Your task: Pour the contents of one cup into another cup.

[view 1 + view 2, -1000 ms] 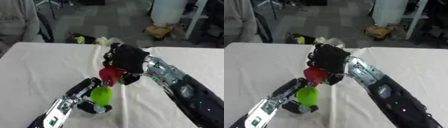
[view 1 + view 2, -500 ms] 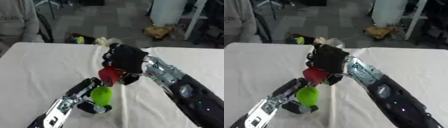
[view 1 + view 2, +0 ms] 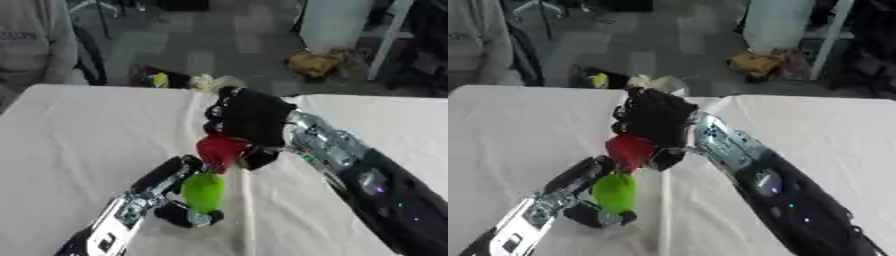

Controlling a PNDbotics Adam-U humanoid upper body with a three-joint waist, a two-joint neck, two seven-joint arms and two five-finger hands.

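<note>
It looked like a lab or workshop. A desk (image 3: pixel 79 130) draped in white cloth stood on a bare grey floor (image 3: pixel 219 40). Beyond it were a white cylinder (image 3: pixel 337 22) and scattered clutter (image 3: pixel 315 62).

No visible change: red cup (image 3: pixel 219 150) & green cup (image 3: pixel 203 191) unmoved since 1s ago.

A red cup (image 3: pixel 219 150) is tipped downward directly above a green cup (image 3: pixel 203 192), its lower edge almost touching the green cup's top, and the green cup stands roughly upright just below.
</note>
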